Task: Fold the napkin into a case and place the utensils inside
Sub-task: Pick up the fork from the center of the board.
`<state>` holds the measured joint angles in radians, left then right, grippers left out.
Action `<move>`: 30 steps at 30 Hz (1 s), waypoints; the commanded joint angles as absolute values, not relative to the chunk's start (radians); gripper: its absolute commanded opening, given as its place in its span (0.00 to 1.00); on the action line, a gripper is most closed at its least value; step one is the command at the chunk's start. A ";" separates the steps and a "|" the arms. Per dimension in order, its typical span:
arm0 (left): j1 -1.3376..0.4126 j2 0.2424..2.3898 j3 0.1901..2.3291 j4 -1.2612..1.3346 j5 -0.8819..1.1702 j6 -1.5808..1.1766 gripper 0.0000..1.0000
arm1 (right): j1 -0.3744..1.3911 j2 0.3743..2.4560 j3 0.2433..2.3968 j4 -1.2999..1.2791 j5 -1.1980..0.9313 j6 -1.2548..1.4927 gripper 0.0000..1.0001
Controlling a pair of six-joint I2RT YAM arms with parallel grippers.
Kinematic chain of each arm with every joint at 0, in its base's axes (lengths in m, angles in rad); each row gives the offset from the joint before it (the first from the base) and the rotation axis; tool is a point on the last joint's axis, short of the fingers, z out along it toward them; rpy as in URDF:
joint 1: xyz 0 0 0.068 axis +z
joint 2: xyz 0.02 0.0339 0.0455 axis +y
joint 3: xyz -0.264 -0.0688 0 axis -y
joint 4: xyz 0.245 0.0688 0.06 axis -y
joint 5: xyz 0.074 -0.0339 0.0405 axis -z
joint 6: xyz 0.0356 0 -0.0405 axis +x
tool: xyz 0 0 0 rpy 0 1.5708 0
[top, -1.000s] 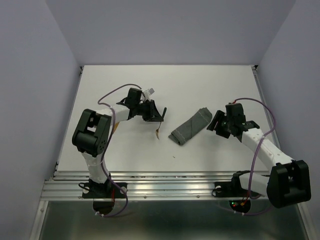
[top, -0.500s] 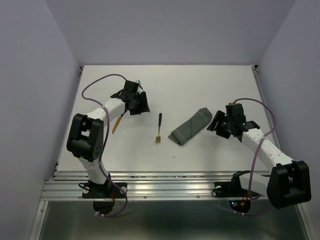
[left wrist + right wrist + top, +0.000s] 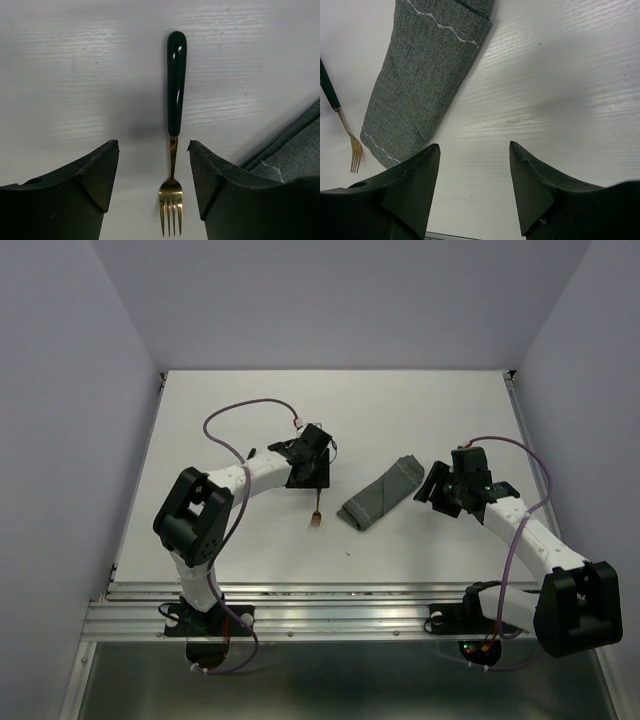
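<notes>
Since the case [image 3: 380,494] already lies folded, the step in hand looks like fetching the fork [image 3: 176,95], which lies near its left side. The left gripper [image 3: 152,146] hovers over the fork with jaws spread and empty. Next it must drop and pinch the handle. The right gripper [image 3: 475,147], likewise spread and empty, hangs beside the case.
</notes>
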<state>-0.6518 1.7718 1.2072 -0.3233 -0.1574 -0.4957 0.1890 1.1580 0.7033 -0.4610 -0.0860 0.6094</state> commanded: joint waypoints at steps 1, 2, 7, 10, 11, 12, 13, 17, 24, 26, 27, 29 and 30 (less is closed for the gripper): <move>-0.669 1.804 1.255 -0.351 -0.232 -0.526 0.68 | 0.183 1.134 0.689 -0.454 -0.075 0.609 0.63; -0.672 1.822 1.256 -0.348 -0.226 -0.525 0.66 | 0.183 1.132 0.686 -0.454 -0.075 0.609 0.63; -0.686 1.862 1.258 -0.325 -0.209 -0.517 0.59 | 0.183 1.134 0.684 -0.453 -0.078 0.611 0.64; -0.689 1.896 1.267 -0.305 -0.192 -0.497 0.53 | 0.183 1.132 0.686 -0.454 -0.077 0.611 0.63; -0.687 1.905 1.272 -0.304 -0.190 -0.491 0.53 | 0.183 1.132 0.686 -0.454 -0.078 0.611 0.64; -0.687 1.911 1.276 -0.299 -0.189 -0.483 0.52 | 0.183 1.131 0.687 -0.454 -0.078 0.609 0.64; -0.687 1.919 1.281 -0.293 -0.184 -0.466 0.50 | 0.183 1.131 0.687 -0.454 -0.078 0.609 0.64; -0.687 1.944 1.290 -0.276 -0.164 -0.434 0.40 | 0.183 1.127 0.690 -0.457 -0.072 0.611 0.64; -0.687 1.921 1.301 -0.262 -0.143 -0.359 0.00 | 0.183 1.195 0.753 -0.446 -0.067 0.597 0.64; -0.687 1.901 1.298 -0.245 -0.098 -0.318 0.00 | 0.183 1.260 0.784 -0.442 -0.060 0.584 0.64; -0.689 1.876 1.287 -0.238 -0.069 -0.307 0.00 | 0.183 1.288 0.820 -0.443 -0.055 0.581 0.64; -0.687 1.844 1.267 -0.206 -0.043 -0.282 0.00 | 0.172 1.339 0.860 -0.442 -0.052 0.574 0.63; -0.689 1.812 1.247 -0.195 -0.031 -0.276 0.00 | 0.172 1.379 0.879 -0.442 -0.049 0.574 0.63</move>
